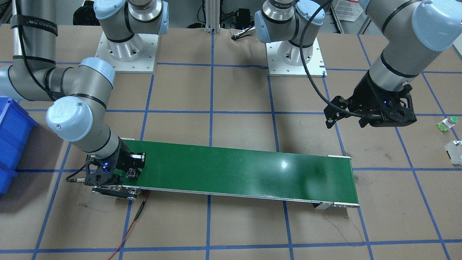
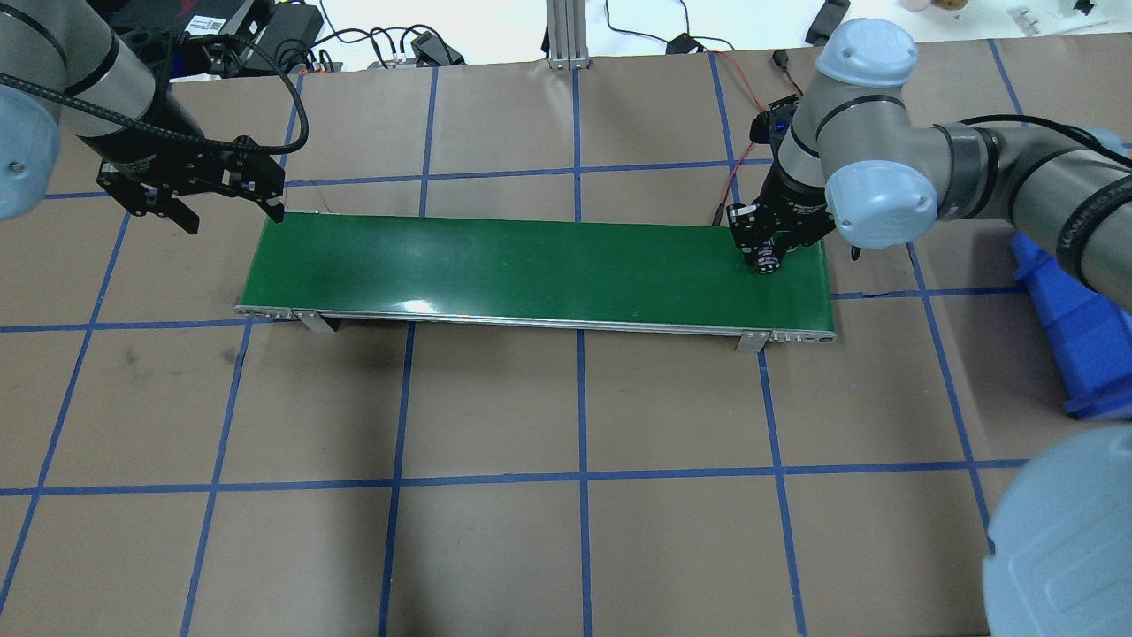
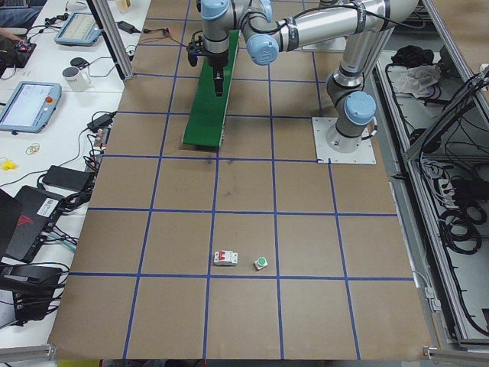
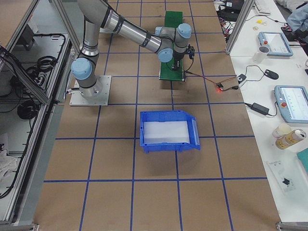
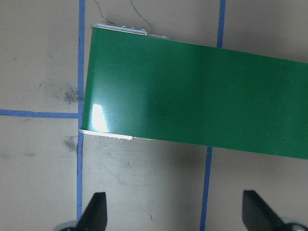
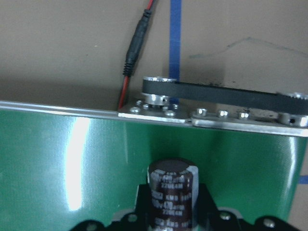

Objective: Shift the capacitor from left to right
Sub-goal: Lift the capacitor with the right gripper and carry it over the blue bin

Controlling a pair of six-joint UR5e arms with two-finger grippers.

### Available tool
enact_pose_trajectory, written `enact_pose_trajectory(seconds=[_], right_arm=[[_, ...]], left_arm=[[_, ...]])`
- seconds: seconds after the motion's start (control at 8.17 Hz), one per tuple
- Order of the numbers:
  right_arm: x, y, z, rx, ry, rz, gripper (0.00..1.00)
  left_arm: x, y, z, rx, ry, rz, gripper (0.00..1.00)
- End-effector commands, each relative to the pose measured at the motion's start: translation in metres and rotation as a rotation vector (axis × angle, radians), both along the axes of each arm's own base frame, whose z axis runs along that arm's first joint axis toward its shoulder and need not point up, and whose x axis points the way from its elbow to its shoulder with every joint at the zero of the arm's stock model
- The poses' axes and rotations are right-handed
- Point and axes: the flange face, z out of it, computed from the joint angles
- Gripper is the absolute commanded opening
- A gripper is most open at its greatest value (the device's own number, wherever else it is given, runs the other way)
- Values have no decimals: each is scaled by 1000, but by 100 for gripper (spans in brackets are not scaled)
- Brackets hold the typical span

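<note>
The capacitor (image 6: 172,190), a stubby dark cylinder with a pale stripe, stands upright between the fingers of my right gripper (image 6: 172,211). It is just above the green conveyor belt (image 6: 72,159), near the belt's motor end. My right gripper (image 2: 766,264) is shut on it at the belt's right end in the overhead view, and also shows low over the belt in the front view (image 1: 133,173). My left gripper (image 2: 232,215) is open and empty, hovering off the belt's left end (image 5: 202,96); its fingertips (image 5: 96,207) stand wide apart.
A blue bin (image 4: 166,130) stands on the table beyond the belt's right end (image 2: 1070,327). A red-and-black cable (image 6: 134,48) runs to the belt's motor. A white-and-green capped part (image 1: 447,122) and a whitish blocky part (image 1: 454,151) lie on the far left side.
</note>
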Motion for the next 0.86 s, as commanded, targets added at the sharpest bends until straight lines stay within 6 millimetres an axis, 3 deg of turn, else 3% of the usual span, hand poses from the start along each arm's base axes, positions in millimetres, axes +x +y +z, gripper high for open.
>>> enact_pose_trajectory(seconds=[0.0,0.12,0.37,0.49,0.61,0.73], right_arm=[[-39,-7,40,-5,62,-29,0],[-67,-11,64,-7,70,-33,0],[-170,-1,104,-8,147,37,0],[-226,6,106,-12,151,78,0],[-277,10,123,-37,191,113,0],[-321,14,130,-44,218,195,0]], left_arm=[[0,-1,-2,13,7,75,100],[-2,-1,-3,15,7,72,100],[0,0,-3,16,-2,65,100],[1,-1,-5,20,-4,72,100],[1,-1,-5,18,-2,72,100],[1,-1,-5,16,-3,65,100]])
